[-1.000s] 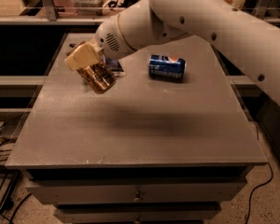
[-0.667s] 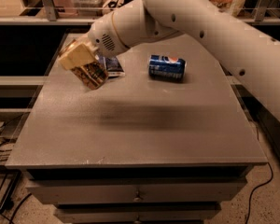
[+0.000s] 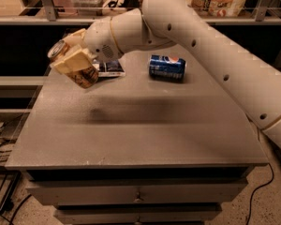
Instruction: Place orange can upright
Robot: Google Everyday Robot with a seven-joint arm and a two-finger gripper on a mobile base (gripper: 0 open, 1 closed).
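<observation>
Broadly, the grey tabletop point(image 3: 145, 125) spreads below the pincer and out to its right, and most of that surface is bare. This is probably why the can is carried over this side, where there is room to set it down. The white arm point(image 3: 201, 36) reaches in from the right and bends down and leftward, so the wrist ends near the tabletop's far left corner with the pincer at its tip.

Well to the right of the pincer, a blue can point(image 3: 167, 68) lies on its side. It is far enough away that it should not get in the way of a placement on the near left.

The pincer point(image 3: 77, 64) is clamped around the orange can point(image 3: 88, 76), with its tan fingers across the can's middle. The can is held tilted, not upright: its silver top points up and to the left, and its lower end slants down to the right. It appears to be off the surface, because a soft shadow point(image 3: 107, 111) falls on the tabletop below and slightly right of the pincer. Gripping it at the middle leaves both ends free. The wrist can then roll the can vertical and bring its base down flat, and that step looks not yet done.

Just right of the pincer and a little behind it, a dark packet point(image 3: 110, 68) lies flat. It sits close enough that the can's base should land clear of it.
</observation>
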